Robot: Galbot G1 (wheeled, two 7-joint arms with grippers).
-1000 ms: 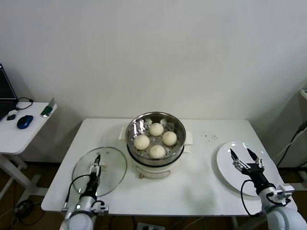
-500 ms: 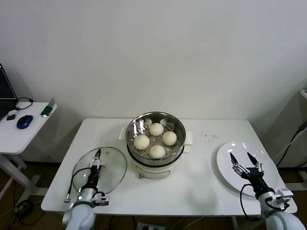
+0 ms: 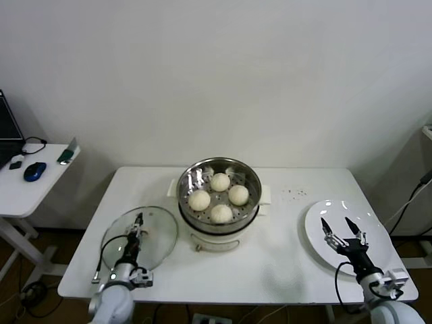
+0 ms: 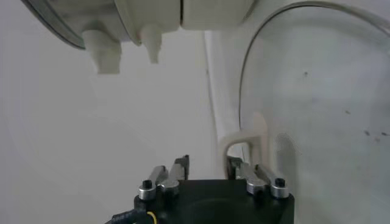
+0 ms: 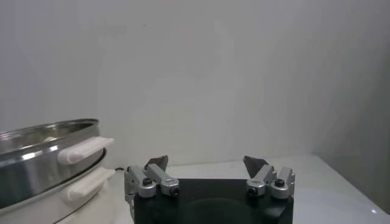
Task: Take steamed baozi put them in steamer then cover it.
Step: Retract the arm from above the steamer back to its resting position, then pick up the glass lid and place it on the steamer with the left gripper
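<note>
The steamed baozi point(image 3: 217, 197), four of them, sit on the perforated tray inside the steamer point(image 3: 219, 201), which stands at the middle of the white table point(image 3: 277, 250) with nothing covering it. The cover point(image 3: 140, 239), clear glass, lies flat on the table just to the steamer's left. The left gripper point(image 3: 137, 235) is right on top of that glass, jaws narrowed around the cover's cream-white handle point(image 4: 244, 143); in the left wrist view the handle stands between the fingertips, though whether they press it yet cannot be told. Over on the right, the right gripper point(image 3: 337, 229) hangs above the white plate point(image 3: 378, 226) at the table's right edge, jaws spread wide and holding nothing.
</note>
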